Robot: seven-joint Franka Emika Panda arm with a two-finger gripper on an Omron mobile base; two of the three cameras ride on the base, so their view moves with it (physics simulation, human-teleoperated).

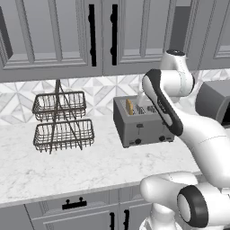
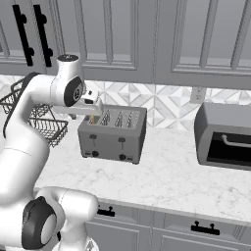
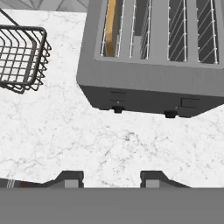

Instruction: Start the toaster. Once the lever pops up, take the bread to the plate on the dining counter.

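White marble surface [image 1: 67, 170] under grey cabinets carries our boxy mid-grey metal toaster [image 1: 139, 123], and beside it a two-tier dark wire basket stand [image 1: 63, 121]. We see the golden-crusted bread slice [image 3: 111, 27] upright in the toaster's leftmost slot (as the hand camera looks down on it). Our hand [image 3: 111, 178] hovers above the surface in front of the toaster, fingertips [image 3: 70, 178] well apart, holding nothing.

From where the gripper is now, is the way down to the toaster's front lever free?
Probably yes. The gripper hangs open above the marble worktop just in front of the toaster, and nothing lies between them. The wire basket rack stands off to one side, and the bread sits in an end slot.
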